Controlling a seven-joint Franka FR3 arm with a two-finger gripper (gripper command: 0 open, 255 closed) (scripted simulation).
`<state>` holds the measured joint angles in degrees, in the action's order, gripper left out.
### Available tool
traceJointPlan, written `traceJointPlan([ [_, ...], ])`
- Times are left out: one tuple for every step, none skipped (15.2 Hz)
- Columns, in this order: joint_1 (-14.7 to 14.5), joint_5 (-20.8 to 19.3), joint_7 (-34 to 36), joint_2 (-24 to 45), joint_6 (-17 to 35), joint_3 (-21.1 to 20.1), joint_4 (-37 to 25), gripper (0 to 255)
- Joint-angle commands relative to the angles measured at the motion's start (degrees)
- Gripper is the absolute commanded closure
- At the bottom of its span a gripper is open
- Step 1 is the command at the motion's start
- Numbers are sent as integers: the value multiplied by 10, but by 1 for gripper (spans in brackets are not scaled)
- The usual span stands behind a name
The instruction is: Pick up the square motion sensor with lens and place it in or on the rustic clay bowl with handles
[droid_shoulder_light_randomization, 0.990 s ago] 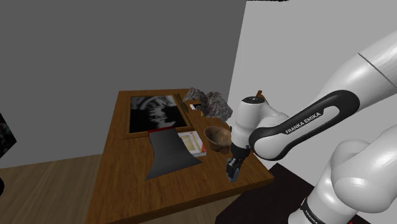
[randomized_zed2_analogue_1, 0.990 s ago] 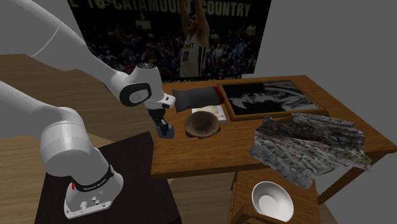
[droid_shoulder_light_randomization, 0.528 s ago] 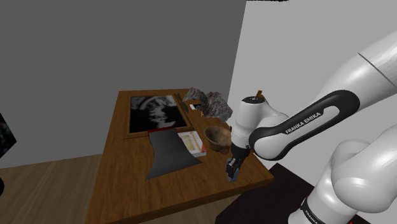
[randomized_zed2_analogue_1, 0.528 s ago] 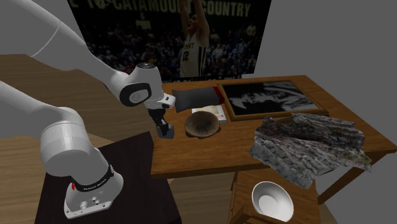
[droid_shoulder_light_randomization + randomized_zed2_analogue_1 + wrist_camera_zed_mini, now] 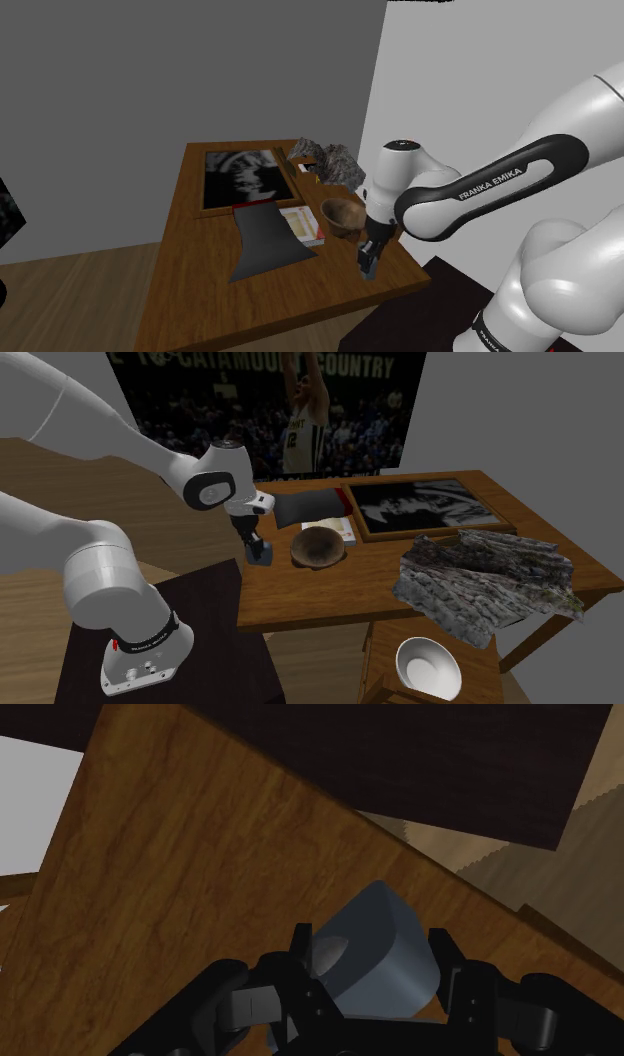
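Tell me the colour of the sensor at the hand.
The square motion sensor is slate blue-grey, clearest in the wrist view.

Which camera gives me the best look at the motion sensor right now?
Wrist view: the blue-grey motion sensor sits large, clasped in the gripper, with its lens visible. In the shoulder and second exterior views it is a small block below the gripper.

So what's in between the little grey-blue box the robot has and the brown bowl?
Just bare wooden table. In the second exterior view the motion sensor, clasped in the end effector, is apart from the bowl.
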<state>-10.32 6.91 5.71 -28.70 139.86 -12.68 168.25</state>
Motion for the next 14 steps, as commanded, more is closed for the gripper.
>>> traceJointPlan([
  [-1, 0, -1, -17, -24, 3, -7, 255],
  [-1, 0, -2, -25, -36, 4, -10, 255],
  [-2, -1, -2, -33, -47, 5, -13, 255],
  [-2, -1, -3, -41, -59, 6, -17, 255],
  [-2, -1, -3, -49, -70, 8, -21, 255],
  [-2, -2, -4, -56, -81, 9, -25, 255],
  [-2, -2, -4, -63, -92, 10, -29, 255],
  [-2, -3, -4, -70, -103, 11, -33, 255],
  [-3, -3, -5, -76, -114, 12, -38, 255],
  [-3, -4, -5, -82, -125, 13, -42, 255],
  [-3, -4, -5, -88, -135, 14, -47, 255],
  [-3, -5, -5, -94, -145, 16, -52, 255],
  [-2, -5, -6, -99, -156, 17, -57, 255],
  [-2, -6, -6, -104, -166, 18, -62, 255],
])
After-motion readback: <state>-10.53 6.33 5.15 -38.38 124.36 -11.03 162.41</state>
